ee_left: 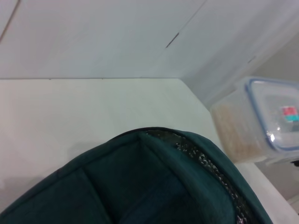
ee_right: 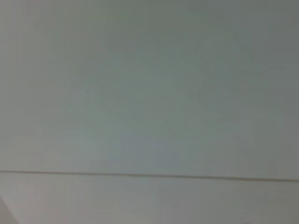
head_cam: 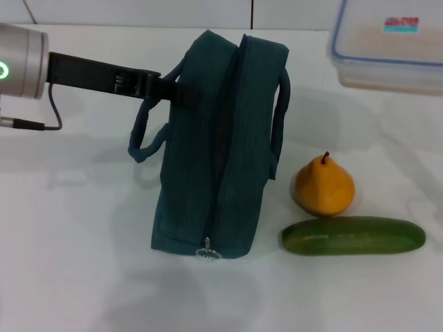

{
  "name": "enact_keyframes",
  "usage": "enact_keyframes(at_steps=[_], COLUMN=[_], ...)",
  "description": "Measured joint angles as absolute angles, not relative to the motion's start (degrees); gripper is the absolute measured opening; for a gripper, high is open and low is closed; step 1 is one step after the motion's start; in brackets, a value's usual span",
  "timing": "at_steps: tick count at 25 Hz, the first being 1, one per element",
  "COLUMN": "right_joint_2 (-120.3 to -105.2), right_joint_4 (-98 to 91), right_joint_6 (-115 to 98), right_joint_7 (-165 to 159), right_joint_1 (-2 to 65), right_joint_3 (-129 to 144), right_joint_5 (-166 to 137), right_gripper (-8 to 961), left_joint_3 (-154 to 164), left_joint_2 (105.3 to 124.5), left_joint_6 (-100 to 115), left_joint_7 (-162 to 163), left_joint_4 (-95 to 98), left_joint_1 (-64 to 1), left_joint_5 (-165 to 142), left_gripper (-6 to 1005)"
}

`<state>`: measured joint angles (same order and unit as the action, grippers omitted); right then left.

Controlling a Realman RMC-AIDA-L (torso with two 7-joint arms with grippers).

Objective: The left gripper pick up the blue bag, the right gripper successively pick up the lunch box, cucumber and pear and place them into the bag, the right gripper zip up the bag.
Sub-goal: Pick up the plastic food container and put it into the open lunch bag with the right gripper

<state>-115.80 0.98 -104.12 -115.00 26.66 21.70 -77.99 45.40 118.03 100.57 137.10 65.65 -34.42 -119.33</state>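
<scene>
My left gripper is clamped on the dark blue fabric bag, which stands at table centre. The orange pear and green cucumber lie at its 4 o'clock, the clear plastic lunch box at 2 o'clock.

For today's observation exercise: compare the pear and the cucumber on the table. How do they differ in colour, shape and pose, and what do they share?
Colour: the pear is orange-yellow; the cucumber is dark green.
Shape: the pear is short and rounded, narrowing to a dark stem; the cucumber is long and even in thickness.
Pose: the pear stands stem up; the cucumber lies flat on its side, nearer the camera.
Shared: both rest on the white table beside the blue bag, still outside it.
</scene>
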Motion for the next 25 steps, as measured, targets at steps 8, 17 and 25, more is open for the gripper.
enact_keyframes(at_steps=[8, 17, 25], right_joint_2=[-116.20, -116.19, -116.19], right_joint_4=[2.39, 3.43, 4.26], right_joint_6=[-105.98, -105.67, -102.12], right_joint_7=[-115.49, -115.48, -115.39], right_joint_1=[32.80, 37.10, 40.12], right_joint_3=[22.08, 22.06, 22.00], right_joint_5=[-78.36, -78.40, -78.40], right_gripper=[94, 93, 93], left_joint_3=[46.51, 47.86, 53.48], left_joint_2=[118.05, 119.20, 119.49], left_joint_6=[99.96, 98.48, 98.40], left_joint_7=[136.19, 135.89, 138.15], left_joint_4=[65.69, 67.09, 67.36], left_joint_1=[-34.45, -34.51, -34.57], left_joint_5=[-119.44, -119.12, -115.62], left_gripper=[41, 41, 41])
